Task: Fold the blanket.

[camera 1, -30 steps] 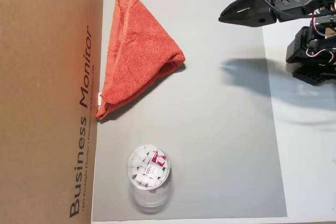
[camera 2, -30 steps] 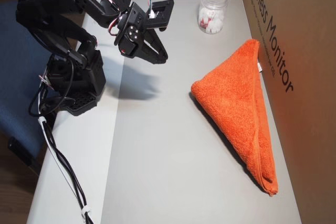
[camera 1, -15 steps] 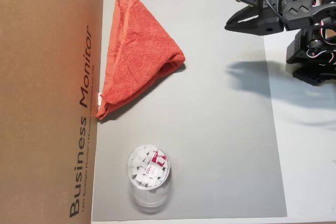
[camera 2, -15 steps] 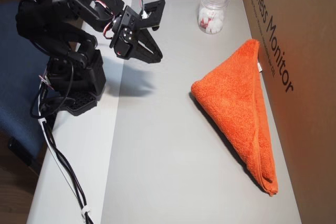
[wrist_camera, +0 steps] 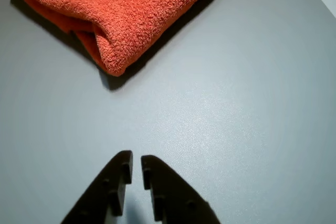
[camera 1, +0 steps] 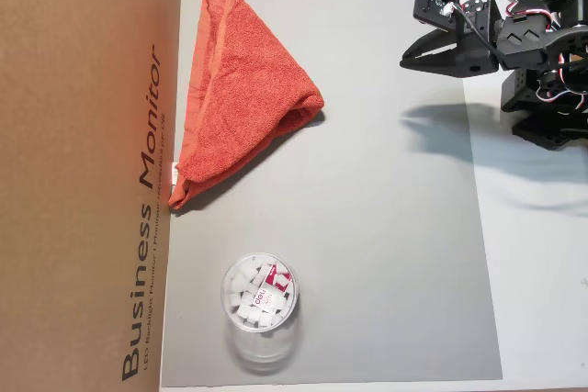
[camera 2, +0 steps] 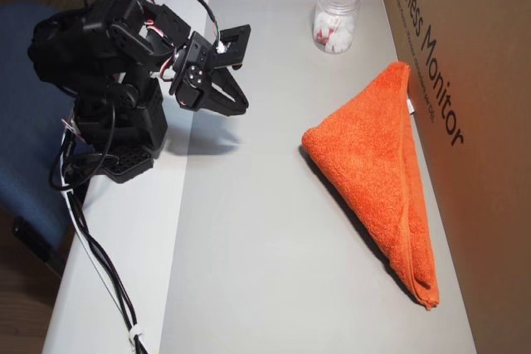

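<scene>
Blanket (camera 1: pixel 243 98) lies folded into triangle; my gripper (wrist_camera: pixel 136 162) nearly pressed together, empty, well clear. Fold looks done; next, park arm.

Blanket (wrist_camera: pixel 131 9) cropped by wrist view's top edge.

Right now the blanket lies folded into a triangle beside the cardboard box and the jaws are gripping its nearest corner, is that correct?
Not quite. The blanket does lie folded into a triangle beside the cardboard box, but the jaws grip nothing. The wrist view shows them nearly closed over bare mat, with the blanket's corner well ahead of them. In an overhead view the gripper hangs far from the blanket.
</scene>
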`<action>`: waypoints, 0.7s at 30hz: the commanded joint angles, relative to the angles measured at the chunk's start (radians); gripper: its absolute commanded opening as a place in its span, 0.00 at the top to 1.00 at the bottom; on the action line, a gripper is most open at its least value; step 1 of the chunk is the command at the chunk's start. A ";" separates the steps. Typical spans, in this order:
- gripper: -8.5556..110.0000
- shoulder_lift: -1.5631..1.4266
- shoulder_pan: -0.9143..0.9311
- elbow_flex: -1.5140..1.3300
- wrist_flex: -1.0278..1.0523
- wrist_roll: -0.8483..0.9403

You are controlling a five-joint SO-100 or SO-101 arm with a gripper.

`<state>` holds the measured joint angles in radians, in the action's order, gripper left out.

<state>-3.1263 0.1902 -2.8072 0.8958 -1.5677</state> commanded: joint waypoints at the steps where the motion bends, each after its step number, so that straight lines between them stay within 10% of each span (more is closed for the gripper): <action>1: 0.93 -0.054 -0.005 -0.020 -0.002 0.005; 21: 0.93 -0.238 -0.060 -0.230 -0.015 0.006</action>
<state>-3.3379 0.1304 -3.0342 0.8958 -1.5677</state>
